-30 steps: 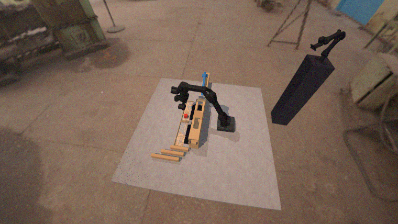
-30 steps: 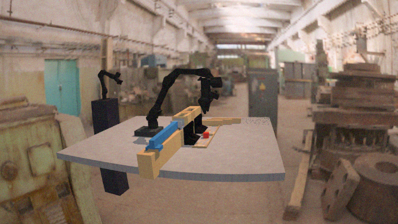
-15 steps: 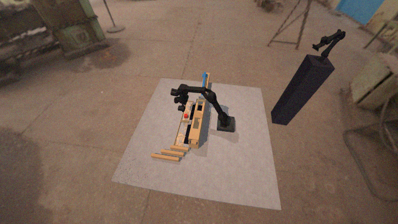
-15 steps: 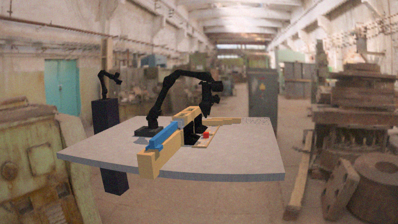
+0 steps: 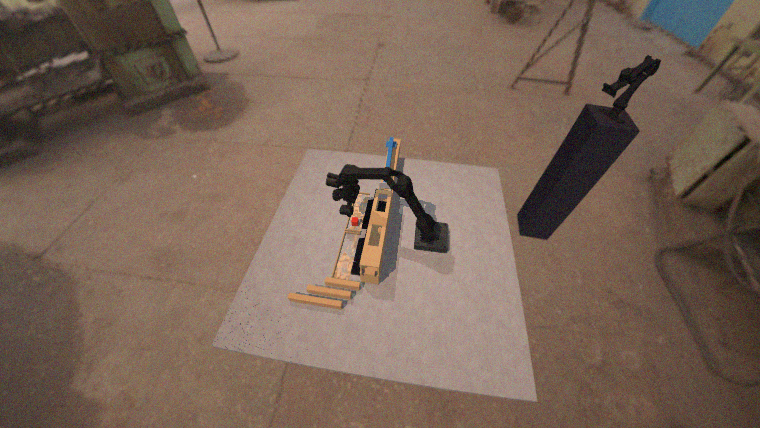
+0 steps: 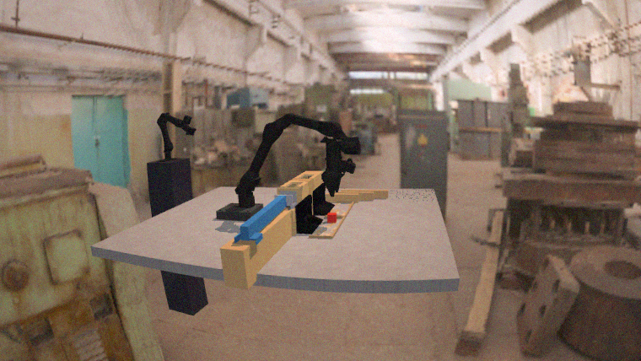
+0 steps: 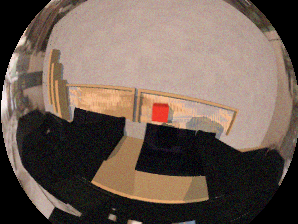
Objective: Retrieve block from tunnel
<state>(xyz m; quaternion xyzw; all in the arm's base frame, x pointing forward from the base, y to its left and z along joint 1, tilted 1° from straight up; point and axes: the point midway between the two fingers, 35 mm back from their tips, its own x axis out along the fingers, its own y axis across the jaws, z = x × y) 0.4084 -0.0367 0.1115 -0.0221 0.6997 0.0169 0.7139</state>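
Table: the pale slab (image 5: pixel 452 329) (image 6: pixel 358 264) (image 7: pixel 165 45) bore the whole rig, mid-frame from above.
Pillar: dark pillar (image 5: pixel 579 170) (image 6: pixel 172 188) with a second small arm, right in the top view, off the slab; not in the way.
Arm: black arm (image 5: pixel 366 172) (image 6: pixel 262 150) reached over the tunnel, so the gripper (image 5: pixel 346 204) (image 6: pixel 331 192) (image 7: pixel 161 127) hung on the tray side, pointing down.
Tunnel: tan covered tunnel (image 5: pixel 375 217) (image 6: pixel 283 188) (image 7: pixel 125 160), center of the top view, stood between arm base and tray; likely snag for a low wrist.
Handle: blue handle (image 5: pixel 389 154) (image 6: pixel 264 216) stuck out at the upper end, lying along its rail, presumably for sliding the cage.
Ramps: black ramps (image 5: pixel 357 255) (image 6: pixel 308 223) (image 7: pixel 172 157) sloped from the tunnel's side to the tray, probably to let the block slide out.
Tray: low-rimmed tray (image 5: pixel 336 260) (image 6: pixel 342 222) (image 7: pixel 102 86), with a divider, likely there to catch it.
Rods: three tan rods (image 5: pixel 315 300) (image 6: pixel 365 194) (image 7: pixel 52 85), lower left from above, beyond the tray end; should not block a grab.
Pincer: released, wide apart, nothing held.
Block: red block (image 5: pixel 354 221) (image 6: pixel 331 217) (image 7: pixel 160 112) sat outside the tunnel, right of the divider in the wrist view. Grasp and lift remained.
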